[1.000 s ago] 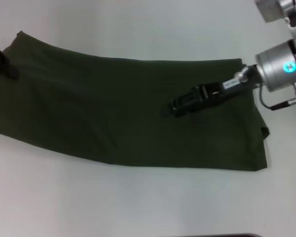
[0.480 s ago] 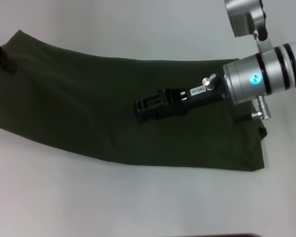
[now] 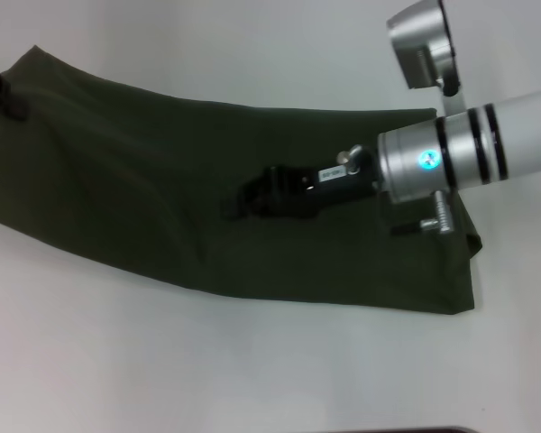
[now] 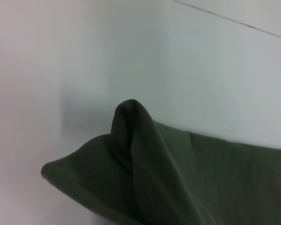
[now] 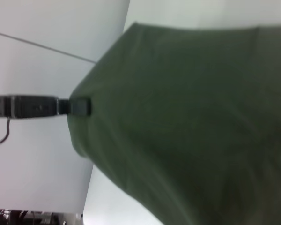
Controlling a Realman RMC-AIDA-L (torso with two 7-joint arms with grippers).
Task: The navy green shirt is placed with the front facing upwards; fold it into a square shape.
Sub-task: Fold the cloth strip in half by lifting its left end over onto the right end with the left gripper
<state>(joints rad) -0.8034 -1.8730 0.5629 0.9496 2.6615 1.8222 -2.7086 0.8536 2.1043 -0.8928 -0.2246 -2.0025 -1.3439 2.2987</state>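
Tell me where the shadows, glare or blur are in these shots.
Head view: even light, only a soft shadow under the right claw on the green shirt; a small lit dot on the arm's silver wrist. Left wrist view: raised shirt fold looks soft. Right wrist view: cloth texture blurred.

White table lies bare around the navy green shirt; the right gripper and its arm hang over the cloth, and the left gripper is at its left end.
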